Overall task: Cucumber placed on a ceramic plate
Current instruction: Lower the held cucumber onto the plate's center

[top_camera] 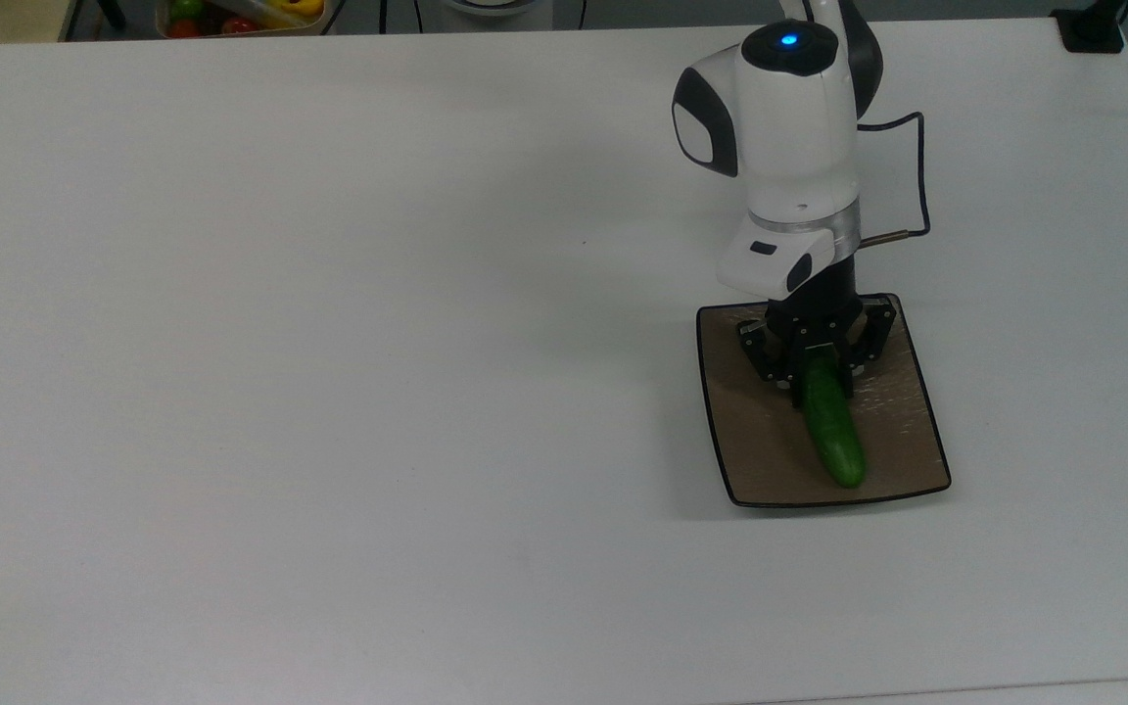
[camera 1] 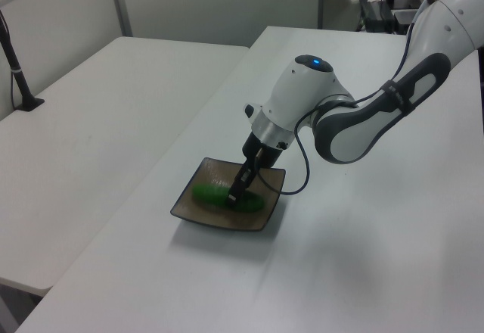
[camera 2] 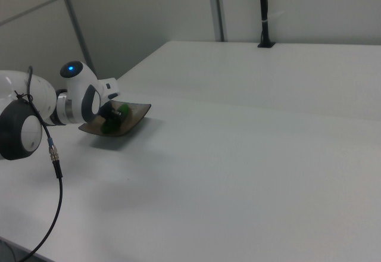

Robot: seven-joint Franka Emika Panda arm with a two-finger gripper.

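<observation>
The dark green cucumber (top_camera: 832, 431) lies lengthwise on the square brown ceramic plate (top_camera: 758, 446), at the top view's right. Its far end sits between the fingers of my gripper (top_camera: 815, 370), which points down over the plate's back half and is opening around it. In the left view the cucumber (camera 1: 209, 194) rests low across the plate (camera 1: 217, 172), with the gripper (camera 1: 235, 194) letting go of it near its middle. In the right view the arm hides most of the gripper (camera 2: 113, 115); green bits of the cucumber (camera 2: 124, 114) show on the plate (camera 2: 136, 114).
A tray of coloured vegetables (top_camera: 241, 14) stands off the table's far edge at the top view's left. A black cable (top_camera: 919, 176) loops from the wrist. A black post (camera 1: 18, 64) stands on the neighbouring table (camera 1: 106, 106) in the left view.
</observation>
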